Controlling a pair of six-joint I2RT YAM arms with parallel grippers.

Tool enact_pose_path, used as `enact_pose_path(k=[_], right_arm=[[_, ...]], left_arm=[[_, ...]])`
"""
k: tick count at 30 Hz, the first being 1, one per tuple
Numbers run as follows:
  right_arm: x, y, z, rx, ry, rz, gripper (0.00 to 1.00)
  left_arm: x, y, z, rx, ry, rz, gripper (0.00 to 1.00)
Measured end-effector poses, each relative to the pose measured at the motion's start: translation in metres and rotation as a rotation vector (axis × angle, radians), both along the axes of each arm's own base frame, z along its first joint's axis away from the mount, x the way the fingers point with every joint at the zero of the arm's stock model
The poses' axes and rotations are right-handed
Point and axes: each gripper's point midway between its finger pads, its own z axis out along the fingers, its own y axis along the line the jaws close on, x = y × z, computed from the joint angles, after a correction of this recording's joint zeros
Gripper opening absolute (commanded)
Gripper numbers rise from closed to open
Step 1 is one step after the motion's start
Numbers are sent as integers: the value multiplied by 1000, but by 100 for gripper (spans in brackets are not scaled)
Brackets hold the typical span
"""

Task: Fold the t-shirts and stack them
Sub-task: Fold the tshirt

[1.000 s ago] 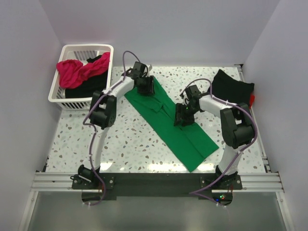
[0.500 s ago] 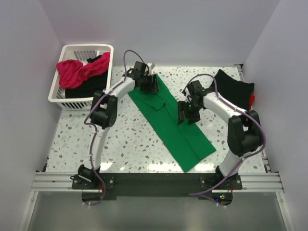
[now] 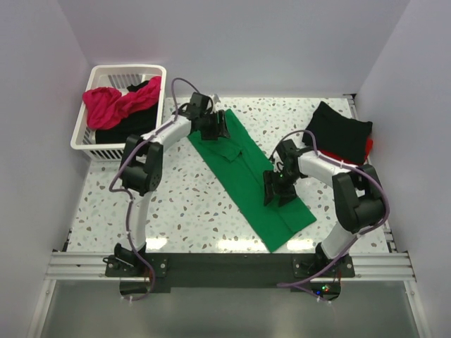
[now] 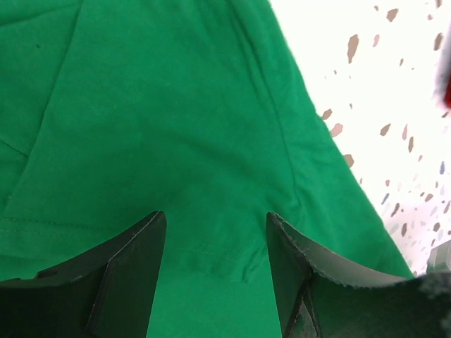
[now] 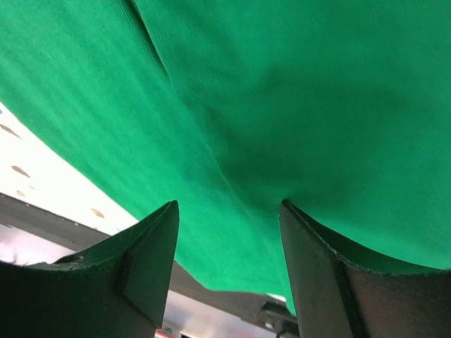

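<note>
Left end effector [image 3: 219, 127] and right end effector [image 3: 277, 191] both hover spread over the green shirt [image 3: 246, 172] lying on the worktop [image 3: 183, 201].

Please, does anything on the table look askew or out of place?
The green t-shirt lies slanted across the table, with a rumpled flap near its far end. Nothing looks spilled or damaged.

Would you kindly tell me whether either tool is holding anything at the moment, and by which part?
Nothing is held. The left tool and the right tool both stand open over the green t-shirt, whose cloth is not pinched.
</note>
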Motion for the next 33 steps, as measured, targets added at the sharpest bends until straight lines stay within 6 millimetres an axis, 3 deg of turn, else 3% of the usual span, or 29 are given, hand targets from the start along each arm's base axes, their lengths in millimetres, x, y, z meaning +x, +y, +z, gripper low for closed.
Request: enact_pose_path(k=[6, 18, 33], right_arm=[[-7, 16, -5, 53, 21, 7, 63], [-33, 83, -4, 163, 85, 44, 63], [-9, 116, 1, 210, 63, -22, 64]], left_arm=[[-6, 3, -36, 30, 65, 1, 64], [25, -14, -35, -23, -16, -41, 64], [69, -31, -30, -100, -131, -64, 67]])
